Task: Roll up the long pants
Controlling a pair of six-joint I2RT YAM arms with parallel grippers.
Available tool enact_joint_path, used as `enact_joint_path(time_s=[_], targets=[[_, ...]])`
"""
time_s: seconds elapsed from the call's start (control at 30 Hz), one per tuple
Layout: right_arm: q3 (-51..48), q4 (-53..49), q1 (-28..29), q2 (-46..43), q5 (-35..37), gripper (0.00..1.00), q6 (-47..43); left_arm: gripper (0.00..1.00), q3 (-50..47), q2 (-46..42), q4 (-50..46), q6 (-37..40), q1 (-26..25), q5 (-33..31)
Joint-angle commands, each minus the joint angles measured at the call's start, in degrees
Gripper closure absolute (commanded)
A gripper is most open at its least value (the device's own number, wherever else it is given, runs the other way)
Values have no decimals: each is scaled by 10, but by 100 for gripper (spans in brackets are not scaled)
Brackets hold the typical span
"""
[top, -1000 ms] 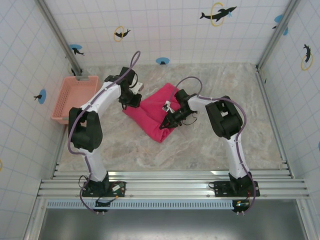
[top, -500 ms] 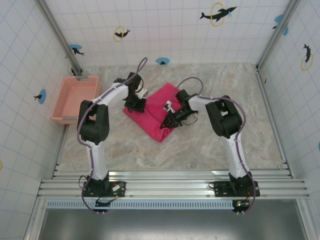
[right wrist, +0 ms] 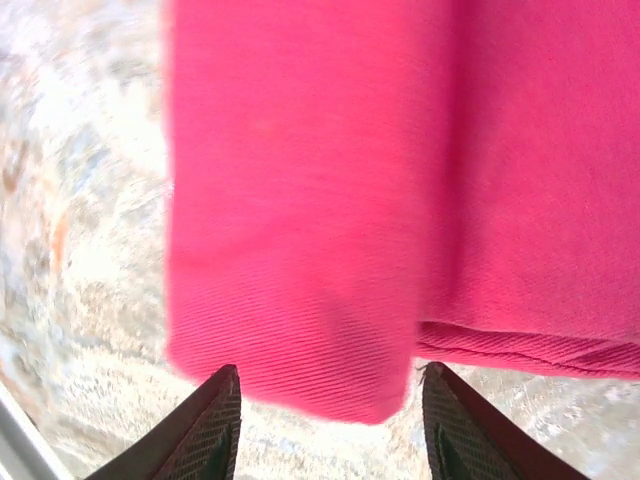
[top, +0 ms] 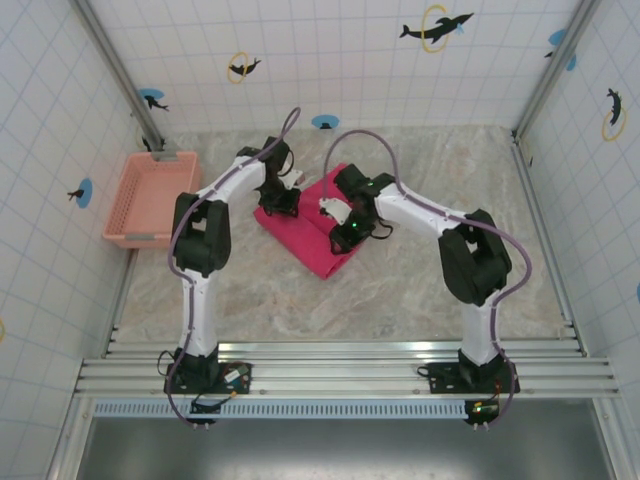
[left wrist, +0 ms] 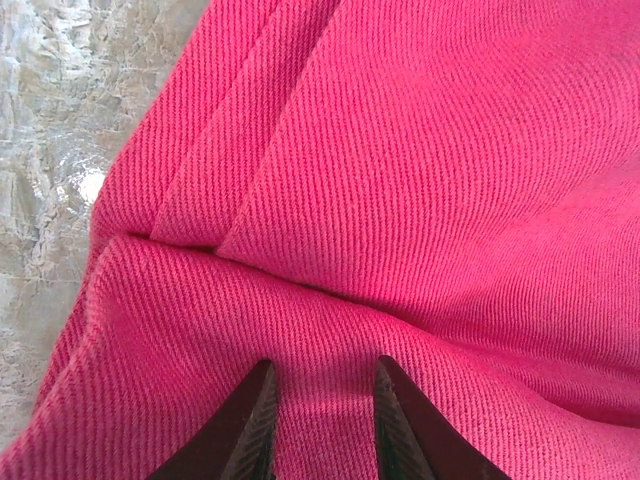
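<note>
Inspection from the remote station.

**Item:** the long pants [top: 312,238] lie as a folded bright pink bundle on the marbled table [top: 400,290], a little toward 12 o'clock from its middle. In the top view the bundle is a slanted block, with one corner toward 6 o'clock.

**Left arm:** the left gripper [top: 279,203] sits on the bundle's 10 o'clock edge. In its wrist view its fingers [left wrist: 250,430] stand part open with a ridge of the cloth just ahead of them, not pinched. Layered folds run away toward 12 o'clock.

**Right arm:** the right gripper [top: 346,233] is at the bundle's 4 o'clock side. In its wrist view its fingers [right wrist: 212,425] are spread wide and I see nothing gripped. A folded end of the pants sits just ahead of the gap.

**Surroundings:** a salmon lattice basket [top: 135,215] stands at 9 o'clock, well apart from the pants.
</note>
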Motion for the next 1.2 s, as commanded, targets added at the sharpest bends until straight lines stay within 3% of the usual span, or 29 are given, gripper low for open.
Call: enact_joint_path(time_s=[0.0,0.07,0.3,0.57,0.63,0.8,0.9,0.97,1.03,1.1,1.17], targets=[[18,-44,66,-23,163,45,-58,70,-5,54,-11,10,-1,-5],[17,-34,109,-18,230,38,-63,70,1,59,-15,9,-1,-2],[62,-19,175,42,258,35,-57,69,19,61,-30,18,-1,7],[113,-26,172,129,266,35,-39,69,24,83,-43,36,1,4],[106,-20,173,139,271,30,-36,69,22,83,-45,40,2,5],[94,2,182,162,387,31,-37,69,15,79,-45,41,4,7],[108,1,189,186,471,36,-66,68,12,76,-46,43,5,7],[116,-2,181,192,476,41,-70,67,12,77,-50,45,6,5],[129,-14,166,212,445,51,-66,67,12,78,-54,45,6,5],[139,-29,154,225,410,70,-72,67,11,78,-55,45,8,6],[141,-39,143,228,353,78,-82,67,9,75,-53,44,9,10]])
